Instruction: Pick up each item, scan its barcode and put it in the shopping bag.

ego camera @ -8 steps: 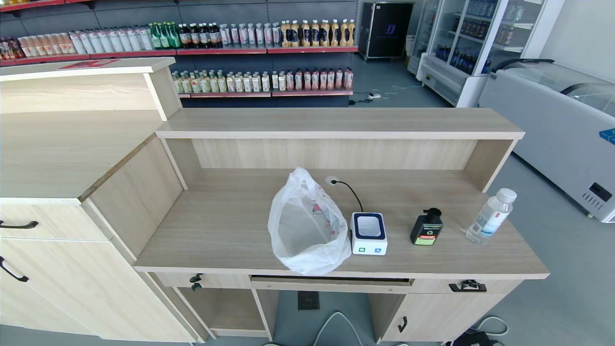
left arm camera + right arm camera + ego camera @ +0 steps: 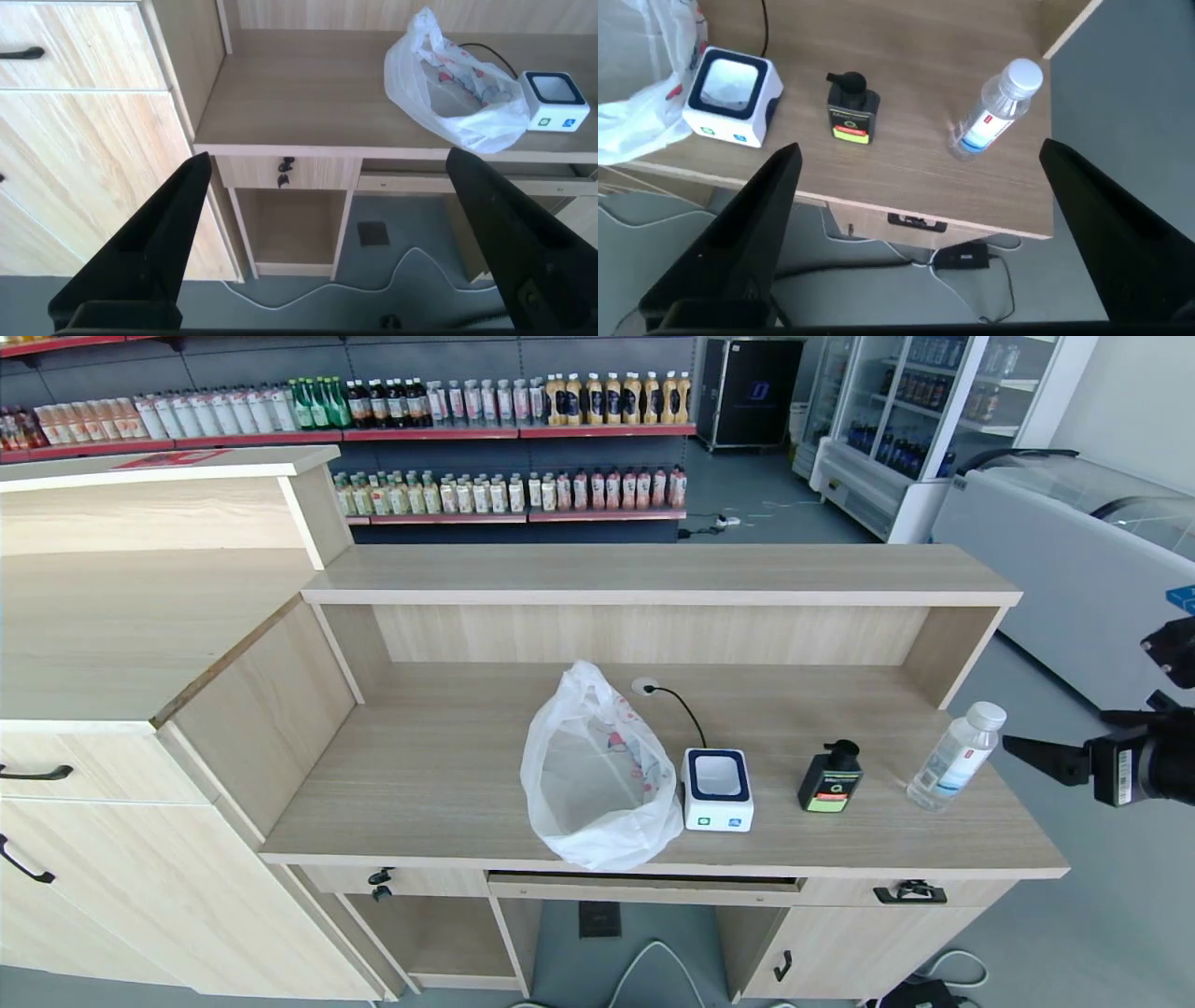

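On the wooden desk (image 2: 448,784) a white plastic shopping bag (image 2: 597,775) stands open. To its right come a white barcode scanner (image 2: 717,789), a black pump bottle (image 2: 829,779) and a clear water bottle (image 2: 954,758). My right gripper (image 2: 1055,737) hovers open off the desk's right end, close to the water bottle and holding nothing. Its wrist view looks down on the scanner (image 2: 729,93), pump bottle (image 2: 850,110) and water bottle (image 2: 994,107) between the spread fingers (image 2: 738,252). My left gripper (image 2: 327,159) is open and empty, low before the desk's left front, with the bag (image 2: 458,89) and scanner (image 2: 556,100) beyond it.
A raised counter shelf (image 2: 653,574) runs behind the desk and a taller cabinet (image 2: 140,616) stands at its left. A black cable (image 2: 677,709) leads from the scanner to a hole in the desk. A chest freezer (image 2: 1102,579) stands at the right.
My right gripper has come into the head view from the right edge, next to the water bottle. The items on the desk have not moved.
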You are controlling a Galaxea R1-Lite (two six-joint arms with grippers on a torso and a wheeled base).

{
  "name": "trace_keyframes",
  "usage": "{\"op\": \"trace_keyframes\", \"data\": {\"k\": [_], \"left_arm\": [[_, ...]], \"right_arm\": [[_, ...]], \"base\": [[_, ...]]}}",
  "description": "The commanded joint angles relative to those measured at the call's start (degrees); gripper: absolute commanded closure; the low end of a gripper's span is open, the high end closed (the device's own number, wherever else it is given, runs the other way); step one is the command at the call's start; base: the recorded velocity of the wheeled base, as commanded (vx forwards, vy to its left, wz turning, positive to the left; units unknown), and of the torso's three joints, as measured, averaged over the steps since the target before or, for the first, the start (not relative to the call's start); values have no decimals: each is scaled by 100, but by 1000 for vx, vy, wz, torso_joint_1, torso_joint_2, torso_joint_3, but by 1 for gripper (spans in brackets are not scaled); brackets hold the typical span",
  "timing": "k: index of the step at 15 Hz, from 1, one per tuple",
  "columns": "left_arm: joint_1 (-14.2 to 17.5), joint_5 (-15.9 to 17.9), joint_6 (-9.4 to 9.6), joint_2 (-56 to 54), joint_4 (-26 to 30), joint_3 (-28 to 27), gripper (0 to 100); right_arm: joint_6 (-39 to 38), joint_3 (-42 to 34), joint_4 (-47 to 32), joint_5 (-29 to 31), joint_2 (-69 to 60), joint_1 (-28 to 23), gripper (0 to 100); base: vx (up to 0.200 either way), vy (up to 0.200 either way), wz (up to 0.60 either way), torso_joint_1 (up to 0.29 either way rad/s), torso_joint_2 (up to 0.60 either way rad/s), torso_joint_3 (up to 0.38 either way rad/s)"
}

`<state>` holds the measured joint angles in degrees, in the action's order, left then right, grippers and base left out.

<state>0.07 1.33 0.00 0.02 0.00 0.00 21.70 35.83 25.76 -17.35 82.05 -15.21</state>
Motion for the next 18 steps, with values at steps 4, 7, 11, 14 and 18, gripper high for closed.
{"op": "trace_keyframes", "data": {"k": [4,7,11,14,18], "left_arm": [[1,-1,0,6,0,0,0],[1,-1,0,6,0,0,0],[1,-1,0,6,0,0,0],[1,-1,0,-2,0,0,0],[1,-1,0,6,0,0,0]], "right_arm": [[2304,337,78,-964,1999,-1177,0],[2312,706,78,-990,2517,-1186,0],[2611,1436,43,-1834,3247,-1194,0],[3095,1664,43,-2150,3704,-1107,0],[3455,1963,61,-2361,4301,-860,0]], "base": [[0,0,0,0,0,0],[0,0,0,0,0,0],[0,0,0,0,0,0],[0,0,0,0,0,0],[0,0,0,0,0,0]]}}
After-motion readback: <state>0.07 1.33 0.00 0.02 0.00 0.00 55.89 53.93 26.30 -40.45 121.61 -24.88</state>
